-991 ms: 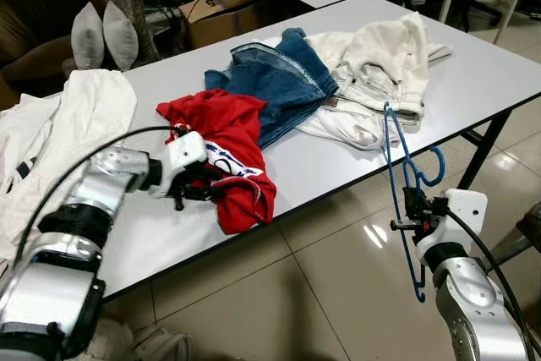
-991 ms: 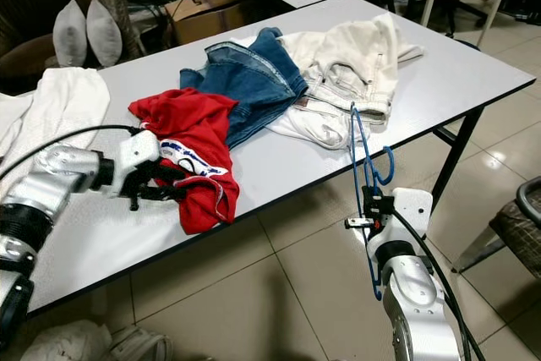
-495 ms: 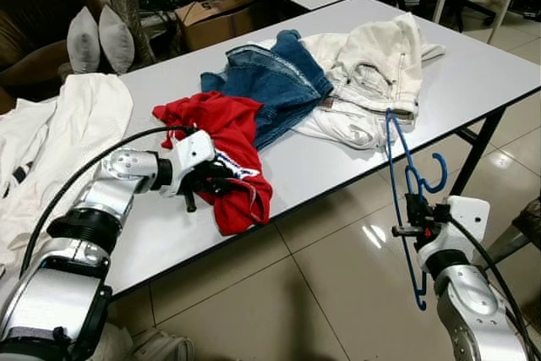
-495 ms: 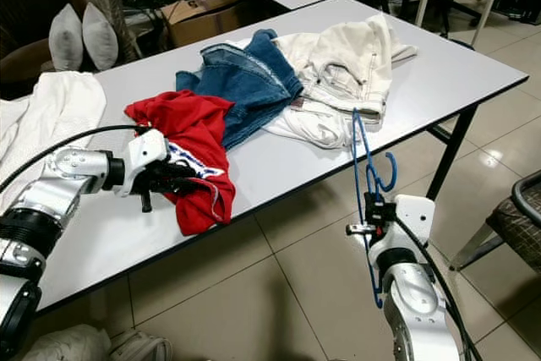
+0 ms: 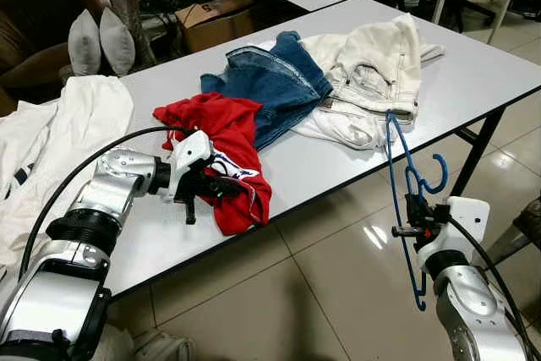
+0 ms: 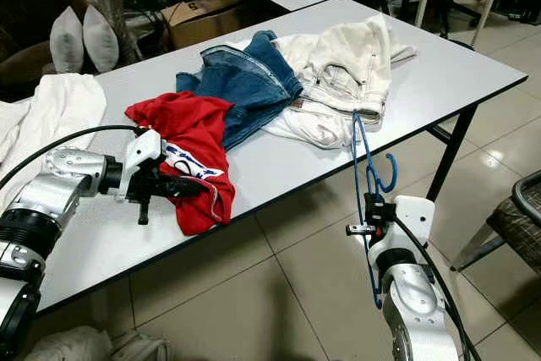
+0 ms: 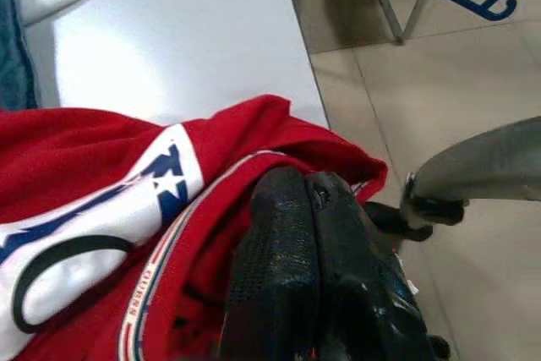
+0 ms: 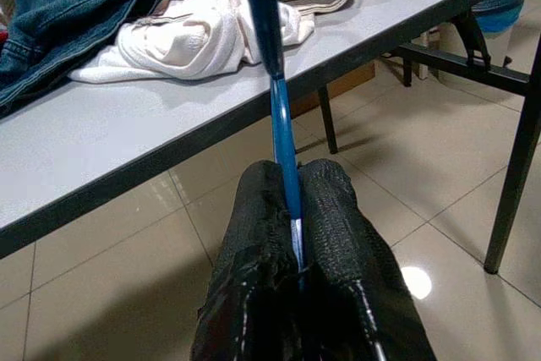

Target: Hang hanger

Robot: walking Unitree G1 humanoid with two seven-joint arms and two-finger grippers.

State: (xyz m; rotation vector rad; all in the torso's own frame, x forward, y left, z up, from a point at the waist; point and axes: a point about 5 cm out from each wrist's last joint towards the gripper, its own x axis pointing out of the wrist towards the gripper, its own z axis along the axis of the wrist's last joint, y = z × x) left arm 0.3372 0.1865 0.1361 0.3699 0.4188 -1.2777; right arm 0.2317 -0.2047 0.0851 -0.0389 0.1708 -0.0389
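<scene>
The right gripper (image 8: 292,247) pinches the blue hanger (image 5: 404,177) beside the table (image 5: 473,73), the left gripper (image 7: 308,209), pressed together, seemingly nips the red shirt (image 5: 232,137), so hanging is not yet done.

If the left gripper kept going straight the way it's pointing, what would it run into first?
The left gripper is already at the red shirt, fingers together against its lower folds, so it would push into that fabric first. Past the shirt lies bare table and its front edge, though depth is hard to judge.
</scene>
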